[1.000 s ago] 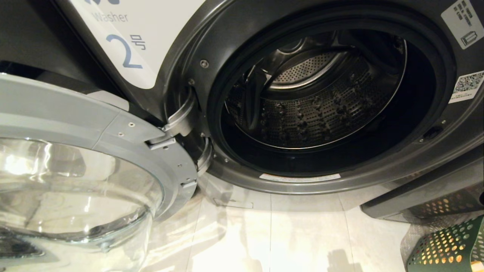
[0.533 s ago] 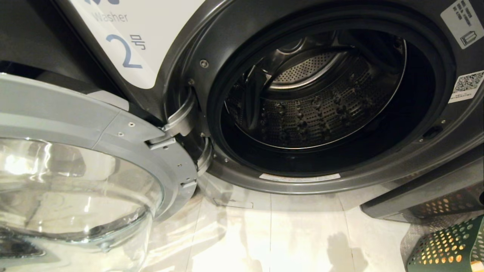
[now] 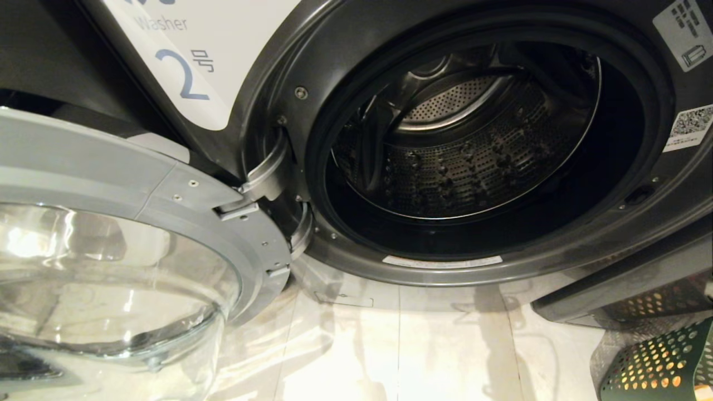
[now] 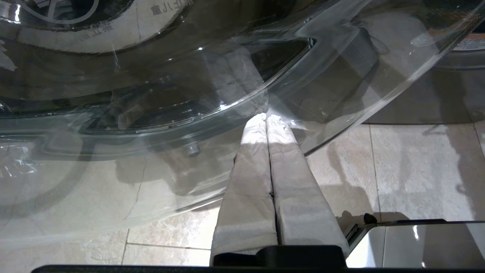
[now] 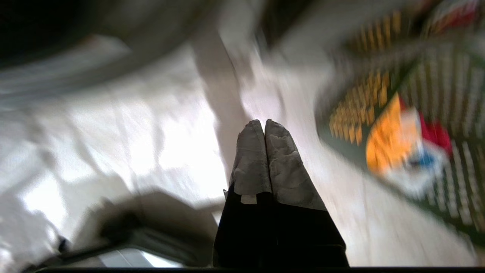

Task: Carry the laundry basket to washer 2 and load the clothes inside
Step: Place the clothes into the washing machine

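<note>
Nearest, the left gripper [image 4: 267,116] sits fingers pressed together, holding nothing, tips right at the glass door [image 4: 151,94] of washer 2 [image 3: 345,67]; contact can't be judged thru the glass. R side: right gripper [image 5: 264,122] also pinched closed & empty above pale floor [image 3: 423,345]; that view is smeared, so the laundry basket [image 5: 435,113] and the clothes [image 5: 401,148] inside read only as green, yellow, white, red blobs. Head cam cuts the basket to one corner, bottom right. Farther back the drum [image 3: 462,161] gapes, door swung wide left.
</note>
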### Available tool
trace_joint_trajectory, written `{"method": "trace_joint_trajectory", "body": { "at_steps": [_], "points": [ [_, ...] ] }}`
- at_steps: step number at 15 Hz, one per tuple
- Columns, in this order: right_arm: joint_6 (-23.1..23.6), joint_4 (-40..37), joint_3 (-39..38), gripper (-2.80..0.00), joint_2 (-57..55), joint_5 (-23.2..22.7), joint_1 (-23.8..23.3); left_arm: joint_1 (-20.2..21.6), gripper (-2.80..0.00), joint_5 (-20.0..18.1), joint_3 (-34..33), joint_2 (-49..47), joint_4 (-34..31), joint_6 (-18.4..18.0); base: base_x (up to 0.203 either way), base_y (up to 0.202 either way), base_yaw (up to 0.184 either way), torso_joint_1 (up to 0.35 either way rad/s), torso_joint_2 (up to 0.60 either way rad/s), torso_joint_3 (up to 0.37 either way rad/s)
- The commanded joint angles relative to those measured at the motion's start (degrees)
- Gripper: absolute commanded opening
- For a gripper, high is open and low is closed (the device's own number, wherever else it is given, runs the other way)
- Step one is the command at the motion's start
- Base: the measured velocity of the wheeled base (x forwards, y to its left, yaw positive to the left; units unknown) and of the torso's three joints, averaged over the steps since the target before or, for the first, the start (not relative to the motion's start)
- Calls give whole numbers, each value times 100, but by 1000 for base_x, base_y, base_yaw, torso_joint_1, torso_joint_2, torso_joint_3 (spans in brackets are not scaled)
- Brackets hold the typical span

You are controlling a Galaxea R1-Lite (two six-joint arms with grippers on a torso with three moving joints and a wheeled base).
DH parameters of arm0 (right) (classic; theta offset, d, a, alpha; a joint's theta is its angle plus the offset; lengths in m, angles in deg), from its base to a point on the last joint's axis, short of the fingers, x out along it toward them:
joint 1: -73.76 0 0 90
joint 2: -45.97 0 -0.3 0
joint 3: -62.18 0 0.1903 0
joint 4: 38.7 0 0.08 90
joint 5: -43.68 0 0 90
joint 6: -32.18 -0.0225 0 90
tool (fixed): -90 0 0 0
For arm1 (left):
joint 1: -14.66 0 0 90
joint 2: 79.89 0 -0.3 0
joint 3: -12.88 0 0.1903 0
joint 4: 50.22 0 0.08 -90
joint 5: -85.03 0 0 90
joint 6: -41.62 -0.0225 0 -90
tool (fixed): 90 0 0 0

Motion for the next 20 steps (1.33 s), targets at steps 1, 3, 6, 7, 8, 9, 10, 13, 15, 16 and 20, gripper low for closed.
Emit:
{"method": "trace_joint_trajectory", "body": {
  "at_steps": [1,3,6,7,8,9,10,13,15,16,20],
  "points": [
    [-74,-18,-548,-280,-1099,272,-168,0,-280,2,0,1,2,0,0,0,0,0,0,0],
    [-263,-11,-802,-280,-1611,456,-508,0,-280,2,0,1,-2,0,0,0,0,0,0,0],
    [-613,23,-804,-280,-2507,501,-1045,0,-280,2,0,1,-4,0,0,0,0,0,0,0],
    [-665,94,-780,-280,-2805,495,-1363,0,-280,2,0,1,-4,0,0,0,0,0,0,0],
    [-672,227,-740,-280,-3053,488,-1736,0,-280,2,0,1,3,0,0,0,0,0,0,0],
    [-638,361,-658,-280,-3241,479,-2067,0,-280,2,0,1,-4,0,0,0,0,0,0,0],
    [-534,441,-542,-280,-3450,474,-2374,0,-280,2,0,1,5,0,0,0,0,0,0,0],
    [-11,498,-36,0,-3654,261,-3046,0,-280,2,0,1,5,0,0,0,0,0,0,0],
    [609,508,150,0,-3657,-316,-3355,0,-280,2,0,1,2,0,0,0,0,0,0,0],
    [766,509,158,0,-3663,-612,-3460,0,-280,2,0,1,1,0,0,0,0,0,0,0],
    [820,502,4,0,-3678,-1392,-3839,0,-280,2,0,1,-4,0,0,0,0,0,0,0]
  ]
}}
